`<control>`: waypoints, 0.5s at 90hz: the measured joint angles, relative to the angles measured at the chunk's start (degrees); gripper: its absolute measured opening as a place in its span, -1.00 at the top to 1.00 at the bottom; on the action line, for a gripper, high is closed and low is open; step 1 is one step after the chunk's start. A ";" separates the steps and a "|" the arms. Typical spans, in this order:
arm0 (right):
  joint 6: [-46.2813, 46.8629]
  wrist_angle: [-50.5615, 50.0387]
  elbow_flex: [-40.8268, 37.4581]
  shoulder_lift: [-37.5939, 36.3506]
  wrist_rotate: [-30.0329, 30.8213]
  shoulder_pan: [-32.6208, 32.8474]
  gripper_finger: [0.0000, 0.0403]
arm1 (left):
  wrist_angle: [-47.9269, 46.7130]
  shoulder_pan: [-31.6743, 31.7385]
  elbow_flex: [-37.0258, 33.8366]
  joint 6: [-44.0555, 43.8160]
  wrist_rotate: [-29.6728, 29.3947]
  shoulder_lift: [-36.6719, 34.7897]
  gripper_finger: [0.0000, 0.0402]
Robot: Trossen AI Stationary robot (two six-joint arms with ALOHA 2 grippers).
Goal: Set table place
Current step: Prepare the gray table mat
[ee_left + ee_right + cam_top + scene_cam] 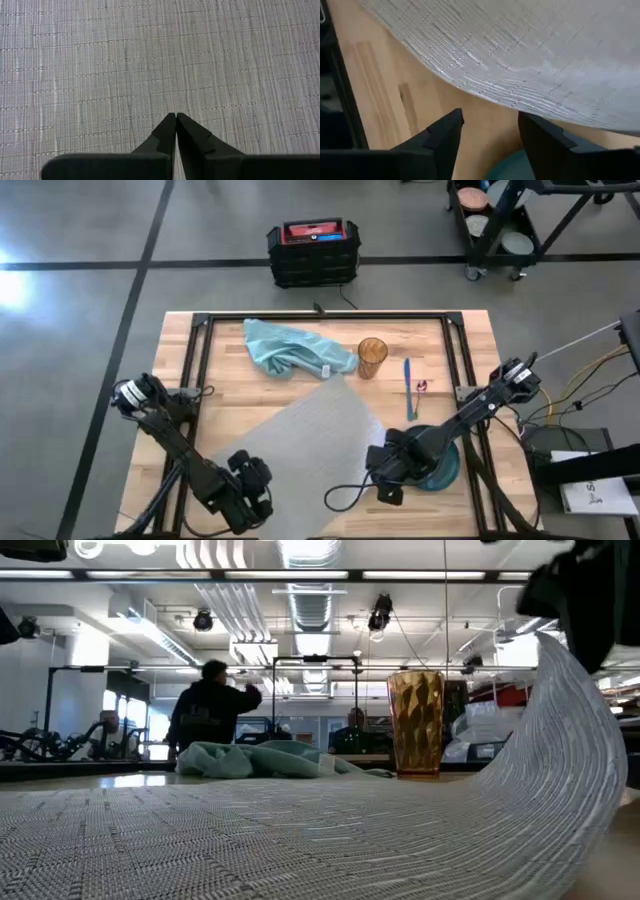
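Placemat half-laid, setting barely begun

Left tool (176, 120), fingers pressed together, sat over the grey placemat (300, 442) at lower centre of the high view. Right tool (490, 125), fingers apart and empty, hovered by the mat's raised edge, lower right. The mat lay skewed on the surface (230, 395), one side curled up. Judged early: plate (445, 470), napkin (290, 348), cup (372, 357) and cutlery (408, 388) remained unplaced.

A counter (225, 405) of light wooden planks with black rails is seen. On it are laid a grey placemat (300, 445), a teal napkin (290, 350), an amber glass (372, 357), a blue utensil (409, 388) and a dark plate (447, 472).
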 joint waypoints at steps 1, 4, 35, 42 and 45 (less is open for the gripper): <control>-0.69 -0.04 0.28 0.00 0.00 -0.20 0.07 | 0.16 0.00 0.00 0.00 -0.01 0.11 1.00; -2.35 0.18 1.01 0.00 0.02 -0.76 0.07 | 0.74 0.00 0.00 -0.02 -0.05 0.51 1.00; -8.10 -6.28 1.61 -1.28 -14.91 -10.59 0.17 | 3.61 -0.11 -0.04 -1.51 0.55 2.82 1.00; -9.12 -8.52 1.75 -2.74 -17.02 -10.67 0.19 | 3.71 -0.11 -0.04 -1.54 0.60 2.82 1.00; -9.59 -9.47 1.75 -3.28 -16.94 -10.65 0.20 | 3.70 -0.11 -0.04 -1.55 0.61 2.82 1.00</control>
